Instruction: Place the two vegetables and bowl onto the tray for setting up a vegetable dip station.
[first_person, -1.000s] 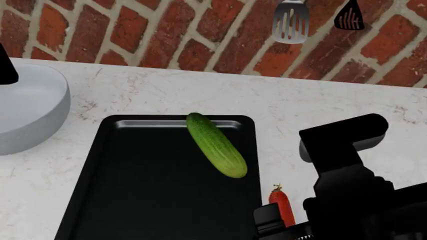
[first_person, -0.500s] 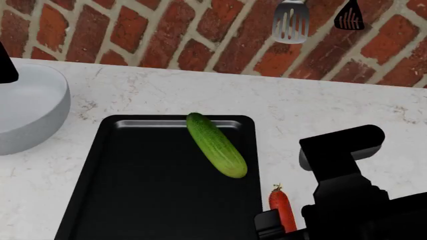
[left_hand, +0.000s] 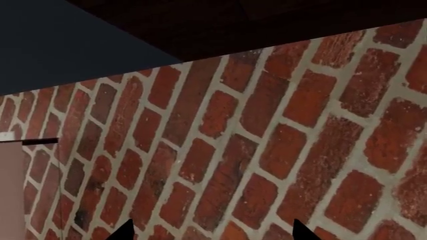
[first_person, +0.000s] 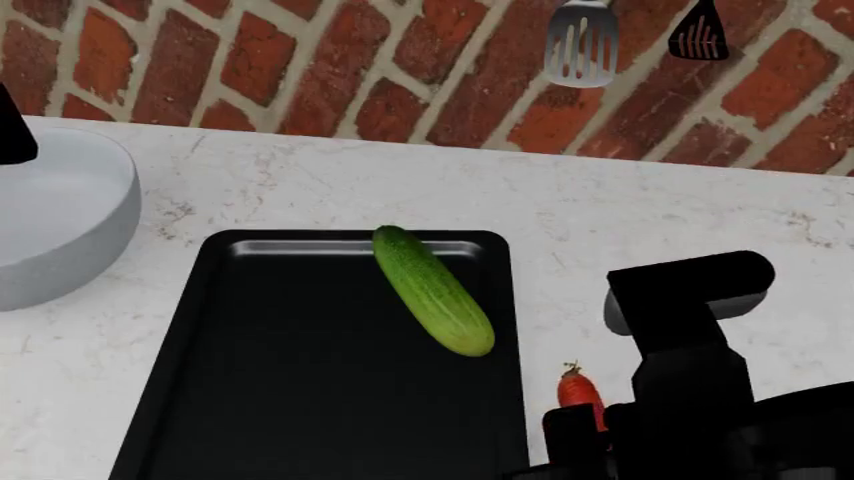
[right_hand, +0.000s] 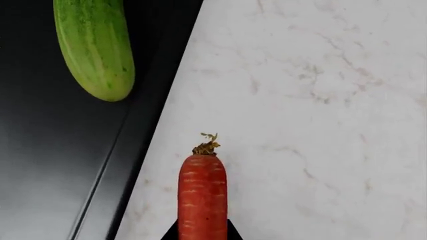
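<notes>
Since a moment ago the right claw (first_person: 587, 440) has shifted right, carrying the carrot (right_hand: 202, 192) it grasps. Cucumber (first_person: 431, 289) lies on the tray (first_person: 214, 300); bowl (first_person: 60, 215) waits at the tabletop's left edge. Left claw's state: cannot tell.

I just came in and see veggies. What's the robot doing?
It's setting up a dip station. The cucumber already lies on the black tray. The right hand is at the carrot, which is on the counter beside the tray. The bowl waits off to the left, not on the tray yet.
</notes>
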